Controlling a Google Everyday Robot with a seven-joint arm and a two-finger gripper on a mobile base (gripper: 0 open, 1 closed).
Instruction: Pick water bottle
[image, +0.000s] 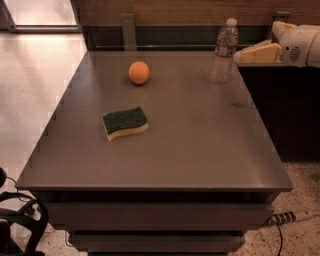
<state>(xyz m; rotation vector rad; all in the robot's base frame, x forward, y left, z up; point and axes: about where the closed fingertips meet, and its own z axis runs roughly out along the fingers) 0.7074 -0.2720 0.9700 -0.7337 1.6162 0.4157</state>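
Observation:
The water bottle is a small clear crinkled plastic bottle with a white cap. It stands upright near the far right corner of the grey table. My gripper comes in from the right edge of the camera view, level with the bottle's middle. Its cream tip lies just right of the bottle, very close to it. It holds nothing that I can see.
An orange ball sits at the far middle of the table. A green and yellow sponge lies left of centre. A wooden wall with metal brackets runs behind the table. A dark cabinet stands to the right.

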